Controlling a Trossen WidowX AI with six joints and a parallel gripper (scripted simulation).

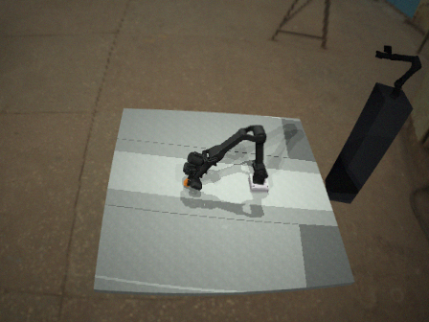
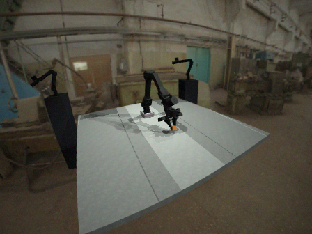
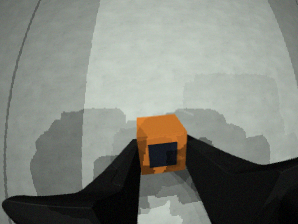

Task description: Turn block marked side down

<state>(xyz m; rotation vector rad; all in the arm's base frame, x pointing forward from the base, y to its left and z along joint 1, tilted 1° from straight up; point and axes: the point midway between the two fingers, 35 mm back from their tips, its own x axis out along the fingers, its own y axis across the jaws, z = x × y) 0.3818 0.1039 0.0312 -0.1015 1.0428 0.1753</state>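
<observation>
The hand (image 3: 161,163) is clenched on the orange block (image 3: 161,143), one black finger (image 3: 127,176) pressed against each of its side faces. In the wrist view the block sits just below the middle of the picture, with the fingers reaching up to it from about 7 and 5 o'clock. The face turned toward the wrist camera carries a dark square mark, so the marked side is not facing the desk (image 3: 166,43). The plain orange face above it catches the light.

From the top view the arm (image 1: 230,144) rises from its white base plate (image 1: 259,184) near the middle of the desk (image 1: 168,249), bends at an elbow toward 12 o'clock, and stretches out toward 9 o'clock from the base. The hand (image 1: 191,182) points down at the end of that reach, and a sliver of the block (image 1: 185,182) shows at its 9 o'clock edge.

In the exterior view the hand (image 2: 171,125) hangs low over a pale stripe of the desk (image 2: 115,181), with the block (image 2: 174,128) at its tip, close above the surface or touching it; I cannot tell which. The arm's shadow lies on the desk directly beneath the hand.

A tall dark column (image 1: 369,139) stands off the desk at about 3 o'clock in the top view.
</observation>
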